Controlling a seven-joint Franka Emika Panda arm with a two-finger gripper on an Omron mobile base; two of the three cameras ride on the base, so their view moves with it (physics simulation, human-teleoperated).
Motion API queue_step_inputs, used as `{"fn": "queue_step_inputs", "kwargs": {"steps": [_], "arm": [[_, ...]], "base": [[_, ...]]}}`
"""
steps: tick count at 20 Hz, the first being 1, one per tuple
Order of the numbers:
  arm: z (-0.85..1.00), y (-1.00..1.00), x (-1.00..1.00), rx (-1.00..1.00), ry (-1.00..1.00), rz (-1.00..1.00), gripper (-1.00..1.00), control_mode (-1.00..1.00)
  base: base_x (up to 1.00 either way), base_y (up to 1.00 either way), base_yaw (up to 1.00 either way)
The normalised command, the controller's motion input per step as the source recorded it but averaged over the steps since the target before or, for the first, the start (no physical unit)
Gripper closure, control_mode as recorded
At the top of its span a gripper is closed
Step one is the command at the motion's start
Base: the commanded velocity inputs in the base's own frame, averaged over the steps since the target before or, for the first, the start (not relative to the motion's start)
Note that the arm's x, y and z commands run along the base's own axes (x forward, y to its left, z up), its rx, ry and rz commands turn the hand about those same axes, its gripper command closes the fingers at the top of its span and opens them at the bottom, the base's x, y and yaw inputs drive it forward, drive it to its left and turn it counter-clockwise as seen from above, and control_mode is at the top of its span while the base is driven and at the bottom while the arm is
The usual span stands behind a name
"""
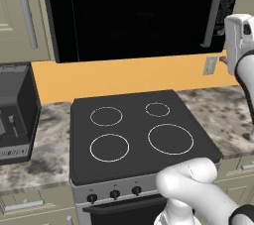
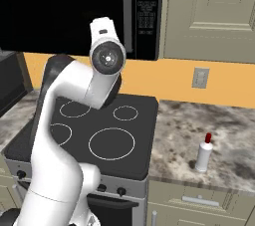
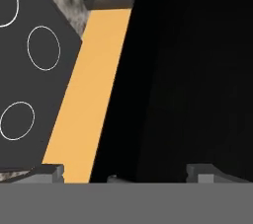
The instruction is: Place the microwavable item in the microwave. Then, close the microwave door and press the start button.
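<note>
Orange wall (image 3: 84, 94), microwave door (image 3: 188, 70) facing end effector (image 3: 123, 176)

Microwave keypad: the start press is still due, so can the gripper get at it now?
Probably yes: the keypad has nothing in front of it, and the open gripper hangs close before the microwave door beside it.

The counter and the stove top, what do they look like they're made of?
Counter: looks like polished stone, perhaps granite, given its mottled grey-brown speckle. Stove top: seems to be smooth black glass or ceramic, a flat dark sheet with thin white burner rings and no raised grates.
</note>
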Motion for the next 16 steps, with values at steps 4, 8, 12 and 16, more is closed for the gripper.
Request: {"fn": "queue_step_inputs", "kwargs": {"steps": [4,8,12,16], "arm": [[0.02,-0.96,0.02,0.23,-0.07,0.0,-1.0,-1.0],[0.0,-0.58,0.29,0.14,-0.03,0.0,-1.0,-1.0],[0.0,-0.42,0.44,0.1,0.0,0.0,-1.0,-1.0],[-0.01,-0.25,0.56,0.08,0.0,0.0,-1.0,-1.0]], "base": [[0.0,0.0,0.0],[0.0,0.0,0.0],[0.0,0.0,0.0],[0.0,0.0,0.0]]}}
